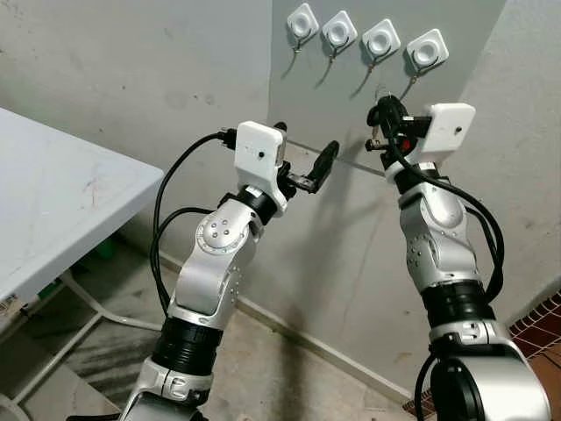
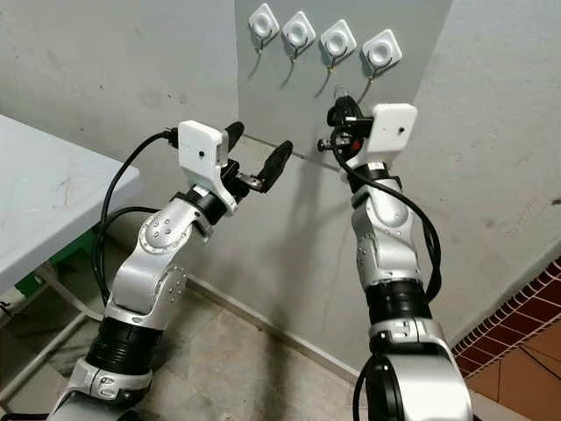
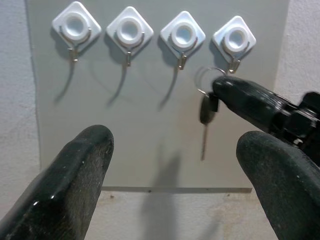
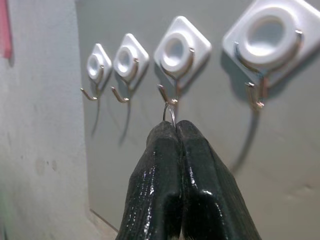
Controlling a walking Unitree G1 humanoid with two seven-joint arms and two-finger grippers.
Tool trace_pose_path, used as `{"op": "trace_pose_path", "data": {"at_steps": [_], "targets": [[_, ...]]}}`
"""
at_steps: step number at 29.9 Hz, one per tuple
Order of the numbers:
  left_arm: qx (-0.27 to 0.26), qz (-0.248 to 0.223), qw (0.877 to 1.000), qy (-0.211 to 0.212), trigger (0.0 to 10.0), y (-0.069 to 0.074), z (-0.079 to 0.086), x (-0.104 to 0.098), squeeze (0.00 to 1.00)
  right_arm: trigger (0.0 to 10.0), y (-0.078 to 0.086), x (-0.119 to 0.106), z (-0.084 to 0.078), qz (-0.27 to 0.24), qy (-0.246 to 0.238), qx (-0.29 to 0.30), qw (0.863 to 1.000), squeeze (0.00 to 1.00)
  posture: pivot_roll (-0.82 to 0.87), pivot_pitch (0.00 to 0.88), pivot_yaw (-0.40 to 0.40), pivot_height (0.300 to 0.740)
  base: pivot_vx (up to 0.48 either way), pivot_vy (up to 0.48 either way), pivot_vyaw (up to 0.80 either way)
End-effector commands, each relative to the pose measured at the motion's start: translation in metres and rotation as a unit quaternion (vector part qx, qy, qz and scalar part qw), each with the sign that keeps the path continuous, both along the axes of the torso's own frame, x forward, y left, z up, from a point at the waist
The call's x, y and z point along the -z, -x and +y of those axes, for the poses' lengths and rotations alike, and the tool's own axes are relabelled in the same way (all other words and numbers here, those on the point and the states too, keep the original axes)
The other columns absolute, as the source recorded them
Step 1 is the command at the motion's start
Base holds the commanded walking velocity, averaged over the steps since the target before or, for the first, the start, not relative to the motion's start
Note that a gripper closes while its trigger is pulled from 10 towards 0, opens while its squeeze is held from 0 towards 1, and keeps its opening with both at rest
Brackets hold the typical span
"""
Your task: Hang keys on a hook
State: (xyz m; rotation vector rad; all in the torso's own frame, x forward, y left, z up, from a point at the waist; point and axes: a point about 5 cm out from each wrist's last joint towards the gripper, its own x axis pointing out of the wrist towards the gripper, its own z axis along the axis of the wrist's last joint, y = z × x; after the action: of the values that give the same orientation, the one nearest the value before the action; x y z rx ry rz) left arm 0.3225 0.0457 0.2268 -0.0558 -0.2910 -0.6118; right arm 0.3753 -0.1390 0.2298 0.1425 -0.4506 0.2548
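Note:
Four white diamond-shaped hooks (image 1: 363, 38) run in a row across a grey panel (image 1: 342, 114) on the wall. My right gripper (image 4: 176, 125) is raised to the panel, shut on a thin metal key ring (image 4: 170, 113). A dark-headed key (image 3: 205, 114) dangles from the ring below the fingers (image 3: 250, 100). The ring's top sits just under the metal tip of one hook (image 4: 176, 51); I cannot tell whether it touches. My left gripper (image 1: 307, 153) is held up open with nothing in it, off to the left and short of the panel.
A white folding table (image 1: 70, 202) stands at the left, its corner close to my left arm. The concrete wall (image 1: 131, 70) surrounds the panel. Bare floor lies below, with red tiles (image 1: 543, 324) at the lower right.

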Motion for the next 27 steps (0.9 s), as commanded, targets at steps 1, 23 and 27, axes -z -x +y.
{"op": "trace_pose_path", "data": {"at_steps": [1, 23, 27], "targets": [[0.007, -0.013, 1.0, -0.009, 10.0, 0.0, -0.005, -0.006, 0.0, 10.0, -0.001, -0.012, 0.0, -0.024, 0.001, -0.003, 1.0, 0.0, 0.0, 0.032, -0.054, 0.74, 0.0, 0.0, 0.0], [0.009, -0.017, 1.0, -0.016, 10.0, 0.0, -0.005, -0.006, 0.0, 10.0, 0.0, -0.017, -0.023, -0.037, -0.124, 0.01, 0.992, 0.0, -0.01, 0.033, -0.049, 0.74, 0.0, 0.0, 0.0], [0.009, -0.017, 1.0, -0.017, 10.0, 0.0, -0.004, -0.006, 0.0, 10.0, -0.001, -0.016, -0.027, -0.03, -0.148, 0.013, 0.988, 0.0, -0.01, 0.037, -0.05, 0.74, 0.0, 0.0, 0.0]]}}
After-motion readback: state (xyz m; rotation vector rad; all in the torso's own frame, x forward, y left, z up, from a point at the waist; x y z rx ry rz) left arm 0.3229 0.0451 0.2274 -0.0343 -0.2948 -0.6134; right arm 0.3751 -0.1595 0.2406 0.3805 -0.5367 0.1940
